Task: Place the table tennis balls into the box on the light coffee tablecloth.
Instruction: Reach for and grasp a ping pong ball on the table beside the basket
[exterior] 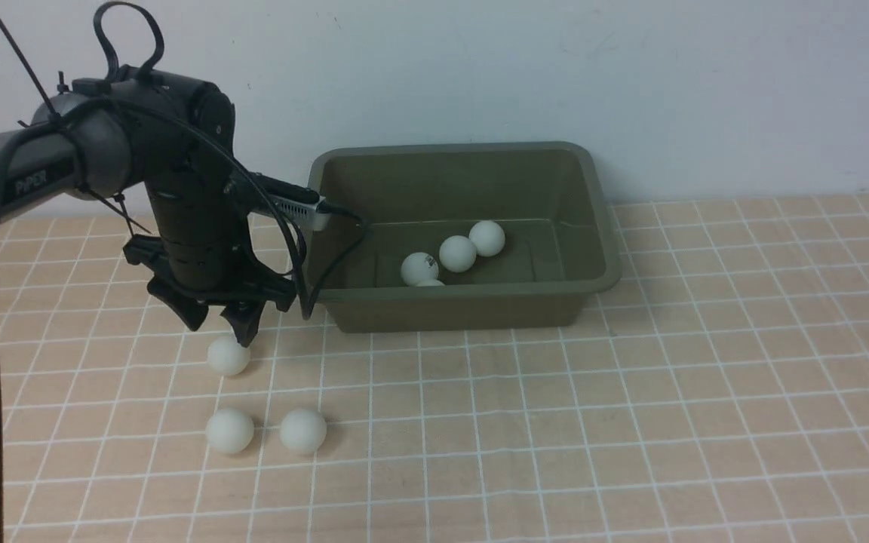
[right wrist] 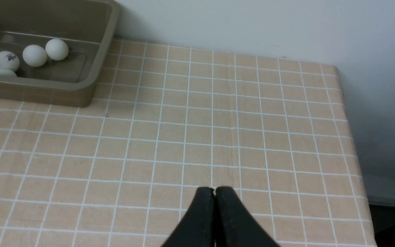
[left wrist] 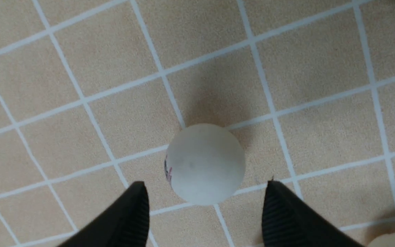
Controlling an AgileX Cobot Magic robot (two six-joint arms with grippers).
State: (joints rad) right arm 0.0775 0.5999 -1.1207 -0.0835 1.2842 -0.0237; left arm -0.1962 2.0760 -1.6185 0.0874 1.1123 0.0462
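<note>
Am hovering left gripper, jaws spread, empty, just above ball on cloth, near box. At least four balls lying in box; three lying outside, awaiting pickup. Am holding right gripper clenched, empty.

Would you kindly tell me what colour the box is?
The box is olive green, clearest in the front view.

An olive-green box sits on the checked tablecloth against a pale wall. Five table tennis balls cluster inside toward its seven o'clock corner, one half hidden by the near wall. At the box's eight o'clock the left gripper points down, jaws spread, just over a loose ball. Two further balls lie at that ball's six and five o'clock.
</note>
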